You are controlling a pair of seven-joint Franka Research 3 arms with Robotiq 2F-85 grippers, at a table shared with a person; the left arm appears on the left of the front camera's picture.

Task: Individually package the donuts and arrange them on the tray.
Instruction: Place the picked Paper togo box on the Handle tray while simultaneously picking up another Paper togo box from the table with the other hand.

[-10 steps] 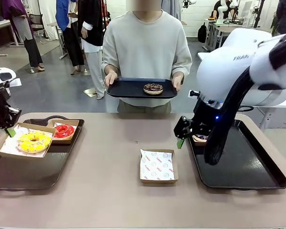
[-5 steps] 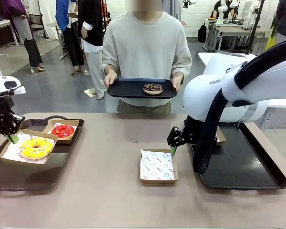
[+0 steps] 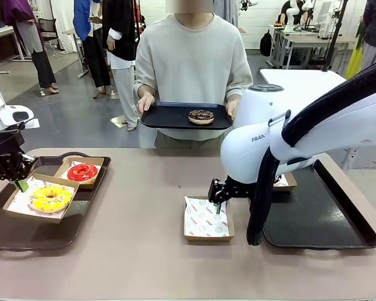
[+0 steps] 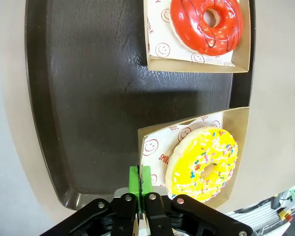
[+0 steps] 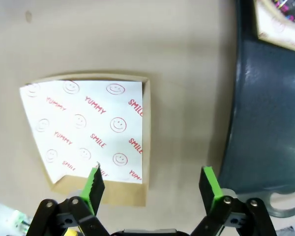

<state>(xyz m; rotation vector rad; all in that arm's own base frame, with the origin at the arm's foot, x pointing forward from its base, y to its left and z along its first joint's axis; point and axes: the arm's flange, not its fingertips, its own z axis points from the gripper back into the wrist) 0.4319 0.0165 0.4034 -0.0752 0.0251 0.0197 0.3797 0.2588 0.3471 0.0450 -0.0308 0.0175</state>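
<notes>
On the desk (image 3: 144, 251), the left claw (image 4: 139, 179) is pinching the stiff rim of the box (image 4: 233, 123) holding the yellow donut (image 4: 202, 164) on the left tray (image 4: 88, 98), sparing its soft, smear-prone icing, a grip its wrist view is resolving best, while the right claw (image 5: 151, 177) is hovering wide above the empty box (image 5: 145, 128).

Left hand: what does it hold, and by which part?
The left hand pinches the box of the yellow donut by its paper-lined rim.
</notes>
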